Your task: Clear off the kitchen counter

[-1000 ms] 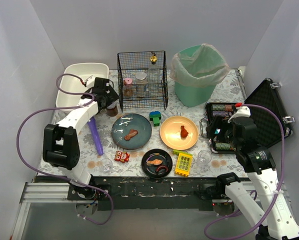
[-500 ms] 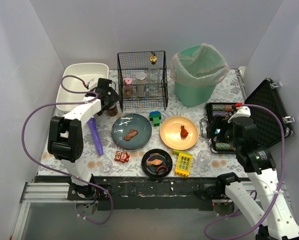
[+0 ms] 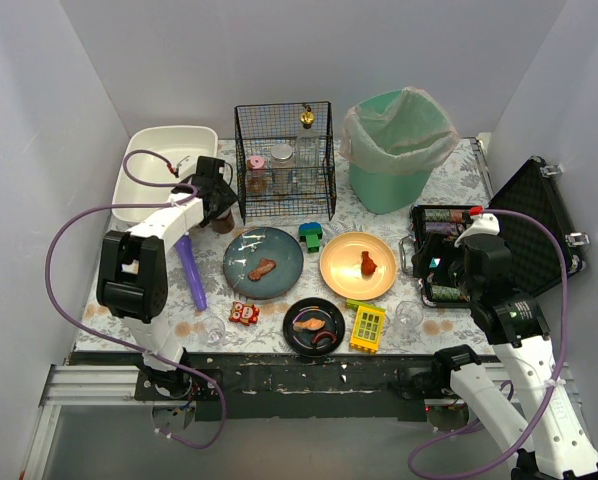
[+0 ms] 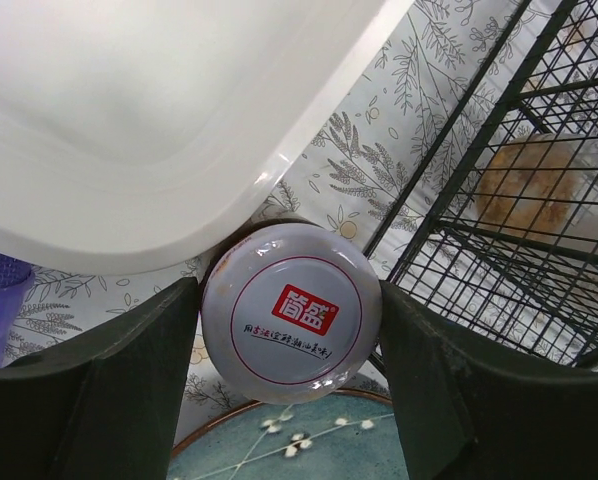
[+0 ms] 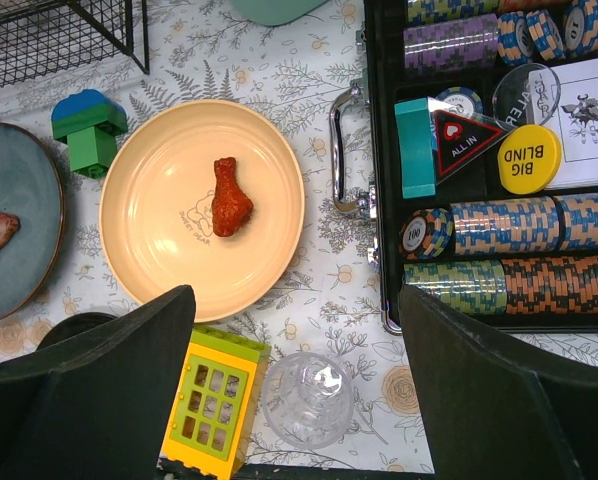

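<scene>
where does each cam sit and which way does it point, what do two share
Top external: fixed above and behind the bases, looking down across the kitchen counter; left arm and right arm both show.
Left wrist: on the left arm, looking down at a jar held between its left fingers, beside the white tub and wire cage.
Right wrist: looking down at the yellow plate and chip case; open right fingers at the bottom.
Shared: top and right wrist both see the plate and case.
</scene>
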`<action>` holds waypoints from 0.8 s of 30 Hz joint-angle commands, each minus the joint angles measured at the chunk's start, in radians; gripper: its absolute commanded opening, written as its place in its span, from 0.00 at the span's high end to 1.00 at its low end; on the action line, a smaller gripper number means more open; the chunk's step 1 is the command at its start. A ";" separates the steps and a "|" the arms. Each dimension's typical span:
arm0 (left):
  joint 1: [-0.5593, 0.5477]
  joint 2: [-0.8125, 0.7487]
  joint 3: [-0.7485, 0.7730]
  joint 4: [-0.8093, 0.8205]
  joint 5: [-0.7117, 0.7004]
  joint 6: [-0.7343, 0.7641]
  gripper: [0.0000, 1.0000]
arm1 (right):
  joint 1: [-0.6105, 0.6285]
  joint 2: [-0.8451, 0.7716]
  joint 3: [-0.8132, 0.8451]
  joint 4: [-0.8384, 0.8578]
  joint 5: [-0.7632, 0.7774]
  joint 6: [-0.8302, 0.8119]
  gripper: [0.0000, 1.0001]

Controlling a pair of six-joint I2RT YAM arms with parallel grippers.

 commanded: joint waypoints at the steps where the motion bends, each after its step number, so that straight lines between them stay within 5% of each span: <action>1: 0.002 -0.065 -0.031 -0.007 -0.026 0.012 0.43 | -0.003 0.001 0.003 0.038 0.005 -0.006 0.09; 10: 0.004 -0.197 -0.050 -0.043 -0.055 0.030 1.00 | -0.003 0.007 0.011 0.042 -0.008 -0.002 0.09; 24: 0.002 -0.450 0.060 -0.129 -0.041 0.197 1.00 | -0.003 0.016 0.006 0.059 -0.026 0.003 0.09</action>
